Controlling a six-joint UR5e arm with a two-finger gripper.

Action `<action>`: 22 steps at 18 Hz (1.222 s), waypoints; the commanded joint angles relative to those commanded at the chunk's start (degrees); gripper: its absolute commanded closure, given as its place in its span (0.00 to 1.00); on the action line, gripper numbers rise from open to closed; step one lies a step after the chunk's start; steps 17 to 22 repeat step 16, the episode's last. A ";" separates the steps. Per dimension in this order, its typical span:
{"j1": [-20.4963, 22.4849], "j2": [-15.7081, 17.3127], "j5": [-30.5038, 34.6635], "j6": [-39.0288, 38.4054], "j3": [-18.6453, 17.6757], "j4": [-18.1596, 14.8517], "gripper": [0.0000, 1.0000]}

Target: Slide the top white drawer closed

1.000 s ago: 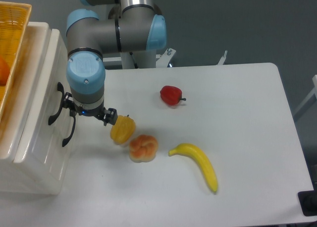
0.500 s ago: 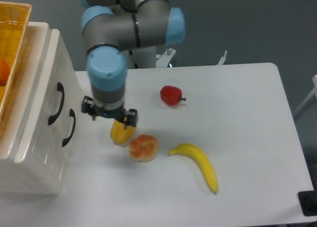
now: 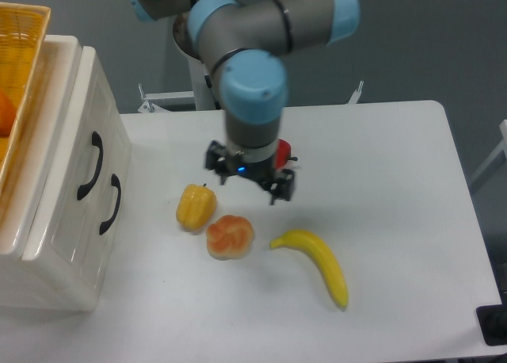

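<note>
Top white drawer: far left, upper of the cabinet's two fronts, flush with the cabinet face, black arched handle showing.
Lower drawer: just below it, matching black handle.
Gripper: over the table's middle, well apart from the drawer; the claw is open.
Yellow pepper: left of gripper.
Bread roll: touching the yellow one.
Banana: near right.
Red pepper: mostly hidden behind the gripper.
Yellow basket: atop cabinet.

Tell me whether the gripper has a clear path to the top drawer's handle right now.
Probably yes. The gripper hangs above the table right of the cabinet, and the stretch leftward to the top white drawer's black handle looks bare; the yellow pepper lies lower, off that line.
</note>
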 joint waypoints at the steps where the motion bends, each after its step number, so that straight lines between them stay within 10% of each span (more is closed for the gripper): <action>1: 0.97 0.35 0.09 2.27 -0.09 -0.35 0.00; 12: 14.24 8.79 1.32 30.13 -2.11 -6.50 0.00; 22: 15.83 9.67 0.88 31.74 -2.90 -6.77 0.00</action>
